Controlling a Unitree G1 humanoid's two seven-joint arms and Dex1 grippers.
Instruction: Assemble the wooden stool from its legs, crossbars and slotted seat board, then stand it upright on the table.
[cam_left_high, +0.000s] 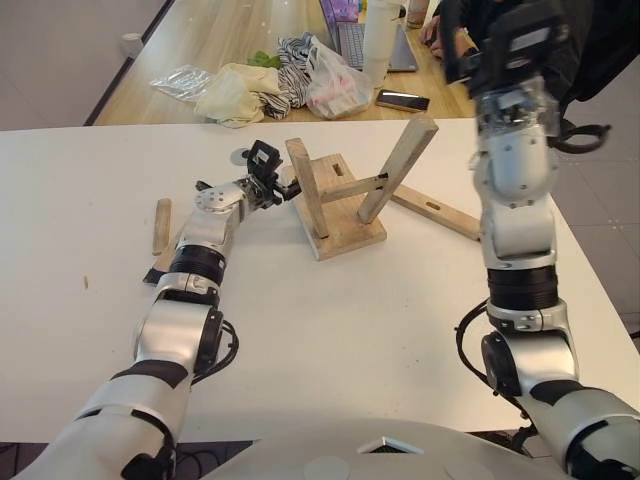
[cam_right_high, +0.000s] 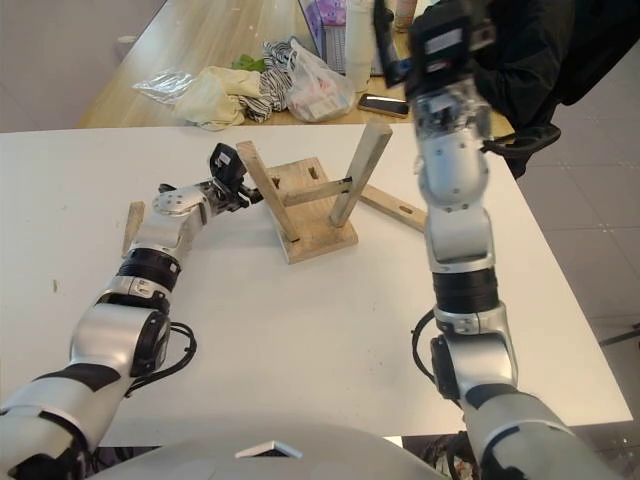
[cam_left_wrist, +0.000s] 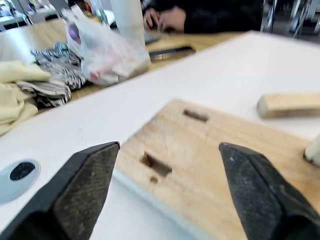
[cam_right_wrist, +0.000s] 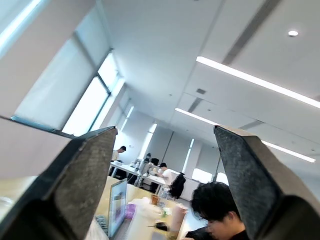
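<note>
Currently the stool is partly built and lies upside down on the white table (cam_left_high: 350, 340). The seat board (cam_left_high: 345, 235) rests flat with its slots facing up, presumably so that parts can be pressed down into it.

Count of parts:
- Seat board: one.
- Fitted legs: two. The left leg (cam_left_high: 305, 190) and the right leg (cam_left_high: 402, 160) both stand in the board, and both lean rather than stand square.
- Crossbar (cam_left_high: 352, 187): one, bridging the two legs.
- Loose wooden parts: two.
  - A slotted piece (cam_left_high: 437, 212) lies flat just beside the board on the robot's right.
  - A short piece (cam_left_high: 161, 225) lies well apart on the left, beyond the left forearm.
  - Which of these is a leg and which a crossbar cannot be told.
- Empty slots (cam_left_wrist: 156, 165): two, seen in the board from the left wrist view and judged to await the remaining legs.

The left gripper (cam_left_high: 275, 185) sits low, close beside the left leg, with its fingers apart and nothing clamped. Its placement suggests it is there to steady or seize that leg.

The right gripper (cam_right_wrist: 165, 131) is raised high over the far right of the table, facing the ceiling. Its fingers are apart and empty, and it is judged to be held clear of the work.

Assembly is incomplete, and the stool is not yet upright.
</note>
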